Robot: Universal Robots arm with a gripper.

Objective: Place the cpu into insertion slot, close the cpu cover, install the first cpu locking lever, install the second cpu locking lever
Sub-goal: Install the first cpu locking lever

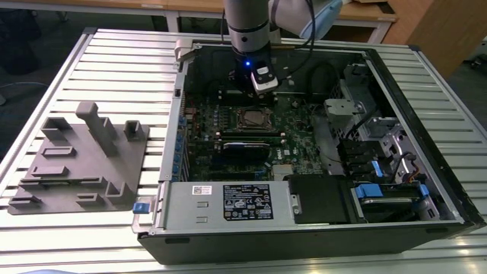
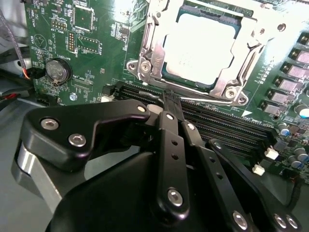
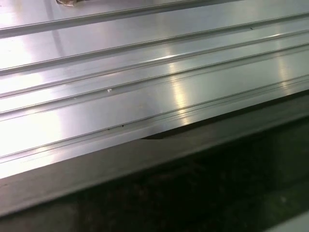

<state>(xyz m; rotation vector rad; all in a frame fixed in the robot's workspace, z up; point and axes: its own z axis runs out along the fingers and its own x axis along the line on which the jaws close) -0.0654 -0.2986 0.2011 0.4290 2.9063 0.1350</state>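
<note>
The cpu sits in the insertion slot, its pale grey top showing through the window of the cpu cover, which lies flat over it. Green motherboard rings the socket inside the open computer case on the slatted tabletop. Long black memory slots run between the socket and the end effector, which is clenched on nothing, near the cpu but apart from it. A grey fixture rests beside the case.
</note>
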